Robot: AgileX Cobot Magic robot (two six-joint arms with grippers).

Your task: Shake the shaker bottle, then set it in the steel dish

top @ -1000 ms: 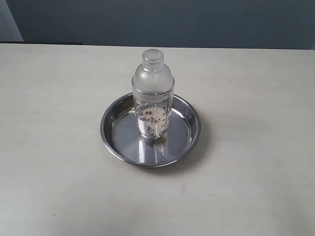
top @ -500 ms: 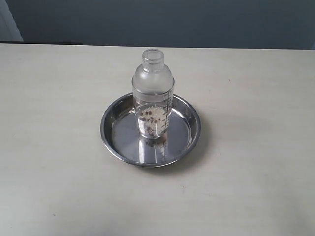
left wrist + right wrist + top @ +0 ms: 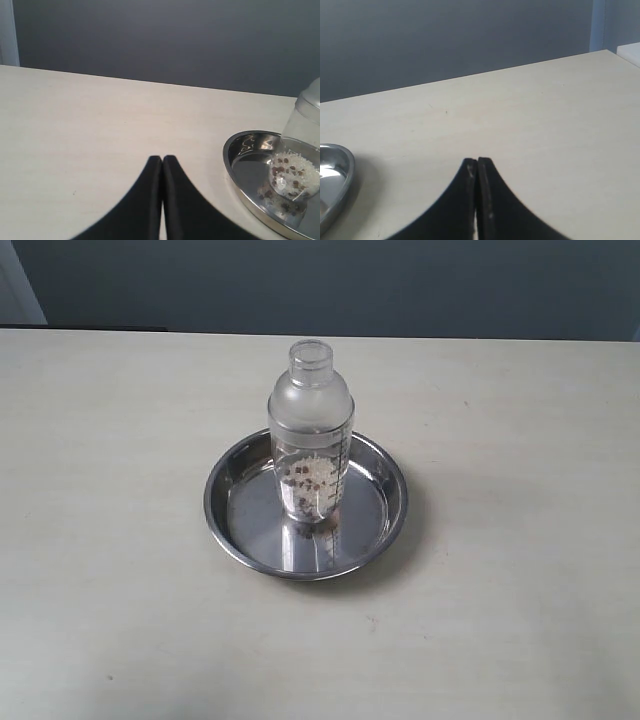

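Note:
The shaker bottle (image 3: 311, 430) stands upright inside the steel dish (image 3: 232, 525) at the middle of the table, with pinkish-white and brown grains in its lower part. In the left wrist view the bottle (image 3: 300, 150) and the dish (image 3: 240, 172) show off to one side. My left gripper (image 3: 162, 159) is shut and holds nothing, well apart from the dish. The right wrist view shows only an edge of the dish (image 3: 342, 180). My right gripper (image 3: 477, 161) is shut on nothing over bare table. Neither gripper appears in the exterior view.
The pale table (image 3: 520, 590) spreads around the dish on all sides. A dark wall (image 3: 350, 280) rises behind its far edge.

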